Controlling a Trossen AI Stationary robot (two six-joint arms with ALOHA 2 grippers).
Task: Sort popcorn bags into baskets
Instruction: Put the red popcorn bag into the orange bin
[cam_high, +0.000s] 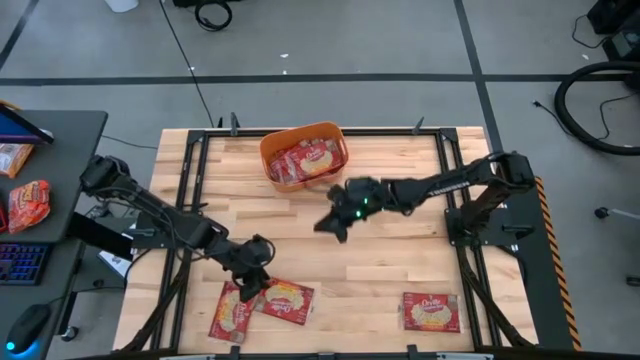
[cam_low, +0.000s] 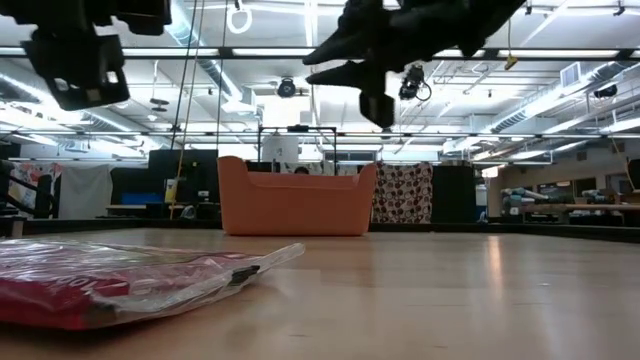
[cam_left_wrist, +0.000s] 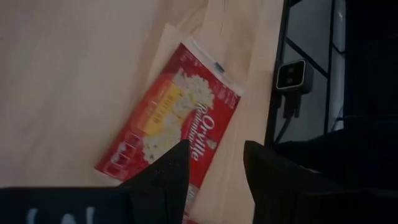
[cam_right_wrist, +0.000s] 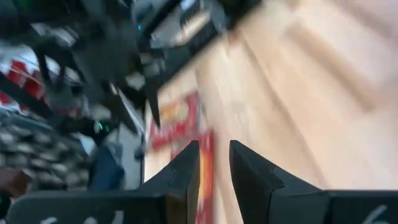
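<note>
An orange basket (cam_high: 303, 155) (cam_low: 297, 197) stands at the table's far middle with red popcorn bags (cam_high: 312, 158) lying inside it. Two popcorn bags lie flat and overlapping near the front left (cam_high: 235, 310) (cam_high: 287, 300), and one lies at the front right (cam_high: 432, 311). My left gripper (cam_high: 256, 276) (cam_left_wrist: 214, 168) hovers part open well above the front-left bags, one of which fills its wrist view (cam_left_wrist: 174, 118). My right gripper (cam_high: 335, 222) (cam_right_wrist: 214, 165) hangs in the air over the table's middle, its fingers a little apart with nothing between them.
Black frame rails (cam_high: 190, 190) run along the table's left and right sides. A side desk at the left carries a crinkled orange snack packet (cam_high: 28, 205) and a keyboard. Bare wood lies between the basket and the front bags.
</note>
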